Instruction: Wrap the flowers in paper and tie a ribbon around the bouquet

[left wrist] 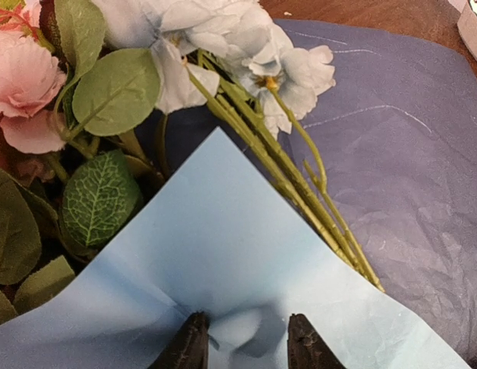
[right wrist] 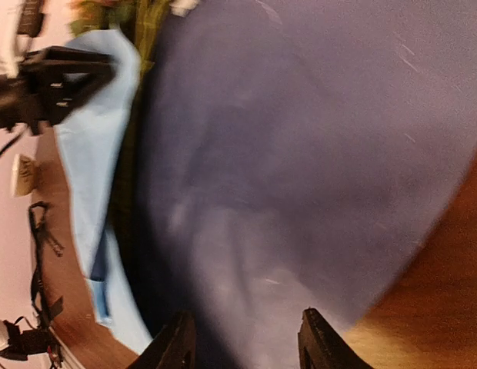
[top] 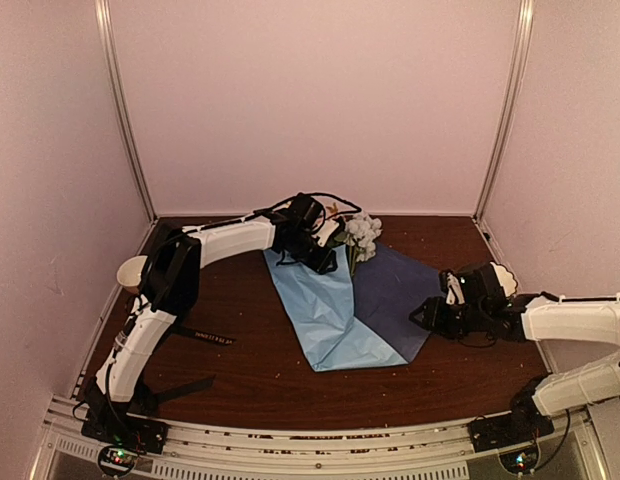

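The paper (top: 390, 290) lies in the middle of the table, dark blue on the right, with a light blue flap (top: 320, 310) folded over on the left. The flowers (top: 362, 232) poke out at its far end. Their green stems (left wrist: 300, 184) run under the flap (left wrist: 223, 231). My left gripper (top: 327, 262) (left wrist: 246, 327) rests on that flap with its fingers apart and a small pucker of paper between them. At the paper's right edge my right gripper (top: 422, 315) (right wrist: 246, 323) is open over the dark blue side (right wrist: 300, 154) and holds nothing. The ribbon (top: 205, 337) lies on the table to the left.
A cream object (top: 132, 270) sits by the left wall and a whitish one (top: 505, 275) behind the right wrist. Pale walls close in three sides. A metal rail (top: 310, 445) runs along the near edge.
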